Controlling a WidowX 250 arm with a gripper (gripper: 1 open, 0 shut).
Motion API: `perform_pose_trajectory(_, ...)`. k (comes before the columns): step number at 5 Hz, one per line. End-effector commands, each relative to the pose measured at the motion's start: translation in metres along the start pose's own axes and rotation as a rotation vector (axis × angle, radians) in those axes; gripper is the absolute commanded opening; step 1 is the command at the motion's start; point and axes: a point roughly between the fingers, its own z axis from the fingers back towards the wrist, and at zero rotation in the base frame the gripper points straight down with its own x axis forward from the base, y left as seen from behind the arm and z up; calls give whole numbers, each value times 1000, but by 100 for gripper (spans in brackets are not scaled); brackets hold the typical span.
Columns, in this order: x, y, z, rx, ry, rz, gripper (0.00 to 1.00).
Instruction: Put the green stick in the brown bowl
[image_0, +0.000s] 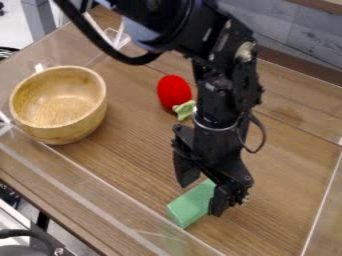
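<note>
I see my tool (211, 195) open, jaws straddling the green stick (189, 209) on the bench (120, 150). The brown bowl (58, 102) sits well apart.

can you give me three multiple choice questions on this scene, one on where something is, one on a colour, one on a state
1. Where is the end effector?
A. over the bowl
B. directly above the green stick
C. beside the clear stand at the back

2. What colour is the round fruit-like thing behind the arm?
A. red
B. blue
C. yellow

3. What is in the brown bowl?
A. the green stick
B. the red thing
C. nothing

Answers: 1 B, the open fingers straddle the upper end of the green stick near the front of the table. 2 A, it is plainly red with a bit of green on it. 3 C, only bare wood shows inside it.
</note>
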Motion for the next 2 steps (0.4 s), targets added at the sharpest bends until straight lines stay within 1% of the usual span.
perform_pose_trajectory(1, 2, 1, -2, -5, -33, 6, 100)
perform_pose_trajectory(2, 11, -9, -6, -7, -37, -7, 100)
